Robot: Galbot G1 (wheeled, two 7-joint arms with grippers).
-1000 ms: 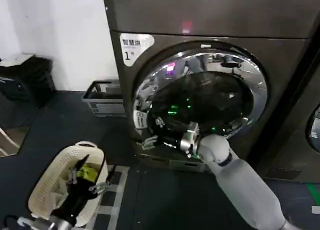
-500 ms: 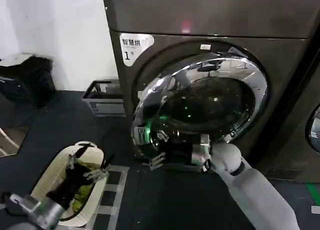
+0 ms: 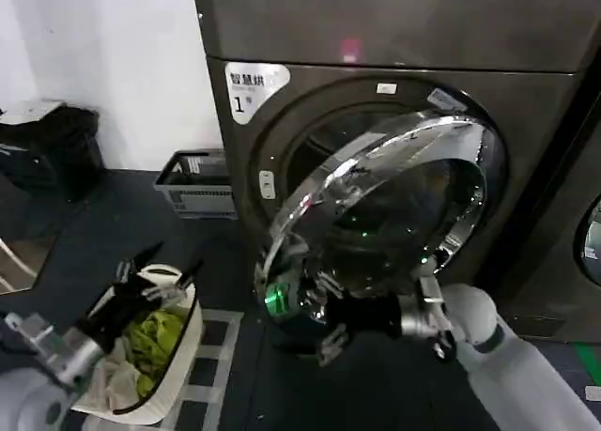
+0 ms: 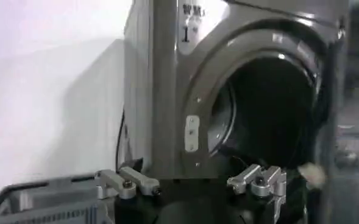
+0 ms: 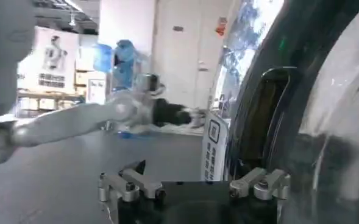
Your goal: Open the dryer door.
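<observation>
1. The dryer door [image 3: 394, 206] has swung much wider than a second ago; it stands just above the right gripper [image 3: 324, 323], whose fingers are spread and grip nothing.
2. The dryer [image 3: 376, 37] drum shows now, so opening is nearly done.
3. The left gripper [image 3: 150, 276] waits open over the basket [image 3: 183, 342].

From the head I look forward and down at the dryer [image 3: 394, 37] front, its door [image 3: 376, 215] swung out in front of the drum. My left wrist camera faces the drum opening [image 4: 270, 115] from farther back, sharing the sticker corner with the head view. My right wrist camera sits right against the door [image 5: 313, 109], looking along it into the room.
</observation>
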